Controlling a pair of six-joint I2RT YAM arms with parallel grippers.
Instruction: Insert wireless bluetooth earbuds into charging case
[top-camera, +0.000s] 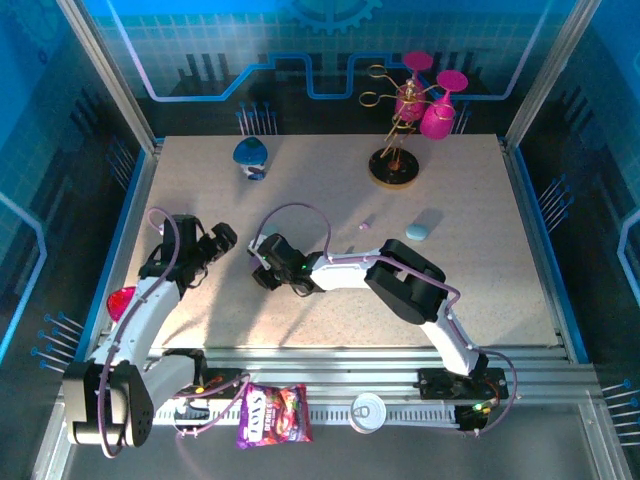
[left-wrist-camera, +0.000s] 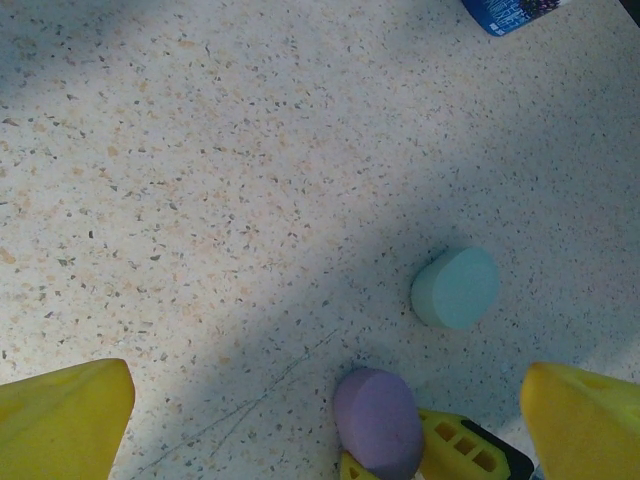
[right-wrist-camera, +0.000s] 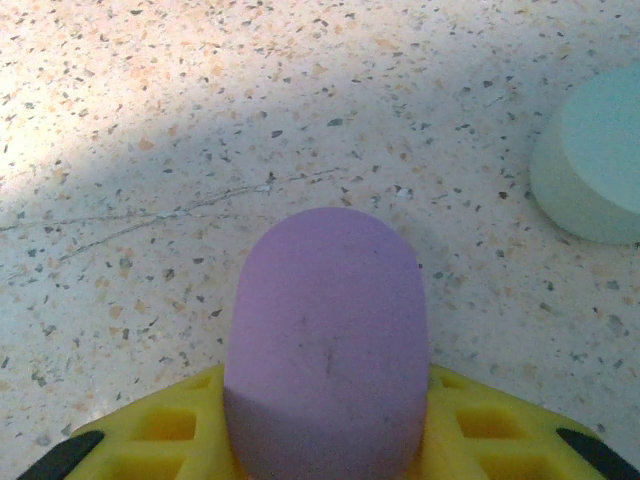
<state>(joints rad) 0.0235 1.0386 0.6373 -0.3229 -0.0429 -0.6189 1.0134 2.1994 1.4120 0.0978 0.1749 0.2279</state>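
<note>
My right gripper (top-camera: 263, 265) has its jaws part-closed against both flanks of the lilac charging case (right-wrist-camera: 325, 340), which is closed, so its contents are hidden. A teal case (right-wrist-camera: 595, 160) stands ahead-right, apart. My left gripper (top-camera: 218, 243) is spread wide and empty. One lilac earbud (top-camera: 366, 225) lies well behind the right gripper, beside its forearm; its axis is too small to read.

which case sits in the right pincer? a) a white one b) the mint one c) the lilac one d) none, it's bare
c: the lilac case sits in the right pincer, its yellow sides against the case, while the mint case stands apart on the table.
</note>
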